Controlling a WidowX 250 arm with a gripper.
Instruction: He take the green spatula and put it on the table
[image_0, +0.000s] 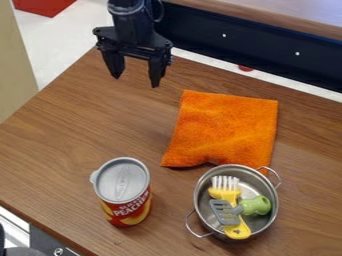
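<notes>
Brown wood-grain table (73, 125) here, set at a slant in the camera view, with a long dark panel (200, 30) running behind its back edge and pale floor (40, 45) at the upper left, plus a bit of something red (43, 6) up in that corner. Gripper (136, 82) is hanging at the upper left of the view, near the back edge of the table, tips pointing down and fingers spread wide, nothing pinched between them. It's well apart from the pot, with the orange cloth (224, 127) lying kinda between the two, a bit rumpled along its near edge. Down at the lower right is the metal pot (207, 187), loop handles sticking out on opposite sides, its far rim right up by the cloth's near edge (can't tell if they touch). Green spatula (224, 212) is in the pot: grey slotted head on the left, lying across the yellow brush (230, 192), chunky green handle over on the right. Brush has its white bristles up toward the cloth and its yellow handle end toward the near side. Left of the pot there's a red and yellow can (125, 192) standing upright, grey lid on top, just a gap of table separating them.
</notes>
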